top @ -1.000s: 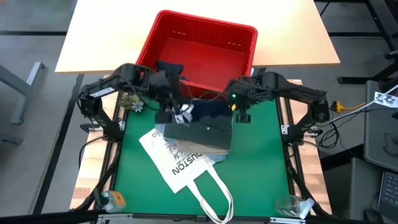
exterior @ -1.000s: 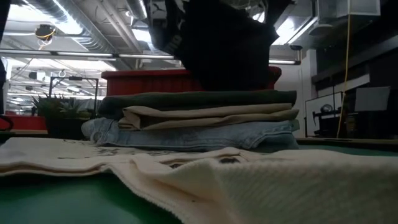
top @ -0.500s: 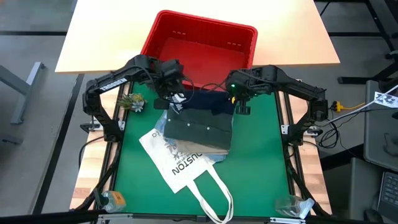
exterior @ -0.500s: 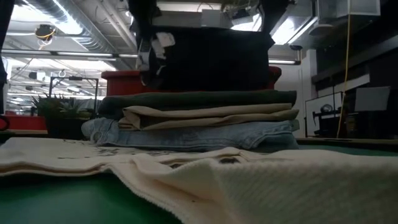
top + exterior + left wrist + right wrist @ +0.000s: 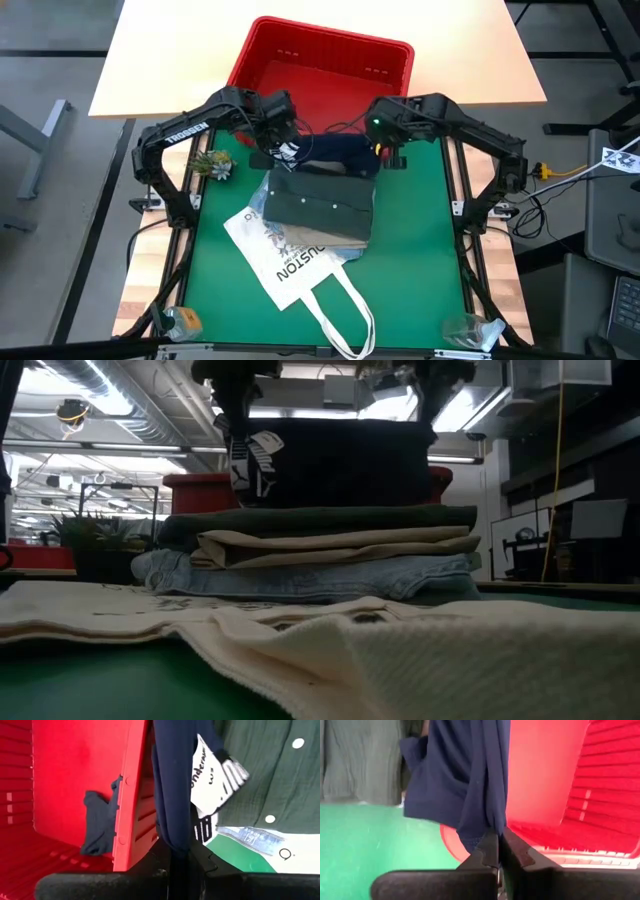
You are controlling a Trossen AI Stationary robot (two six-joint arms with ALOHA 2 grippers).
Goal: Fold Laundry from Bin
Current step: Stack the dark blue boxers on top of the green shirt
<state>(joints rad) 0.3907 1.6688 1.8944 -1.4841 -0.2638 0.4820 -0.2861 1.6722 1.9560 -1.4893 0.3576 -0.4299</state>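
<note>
The dark navy shorts [image 5: 335, 465] with white lettering [image 5: 210, 785] hang spread between my two grippers, over the far edge of a folded stack. My left gripper [image 5: 282, 155] is shut on their left end and my right gripper [image 5: 393, 155] on their right end. The stack has the olive buttoned shirt [image 5: 320, 205] on top, beige cloth [image 5: 330, 545] below it, and jeans [image 5: 300, 575] lowest, on the green mat. The red bin [image 5: 320, 80] stands just beyond. My left gripper pinches the shorts' upper edge at their left end [image 5: 172, 837] between its two fingers, slanting down from above. The cloth is gathered into folds there and hangs below the fingers. My right gripper pinches the upper edge at the right end [image 5: 492, 827] the same way, over gathered folds. The top edge runs nearly straight between the two holds, and I cannot tell whether the hem touches the stack.
A white tote bag [image 5: 300, 270] printed with letters lies on the mat under the near part of the stack, its handles toward the near edge. A small plant [image 5: 213, 165] sits at the mat's left side. A dark scrap [image 5: 100, 825] lies inside the bin.
Both grippers have gone toward the far edge and the bin, turning; the left has also come down. The shorts, spread about as wide a second ago, are still spread between them with the top edge drawn straight.
</note>
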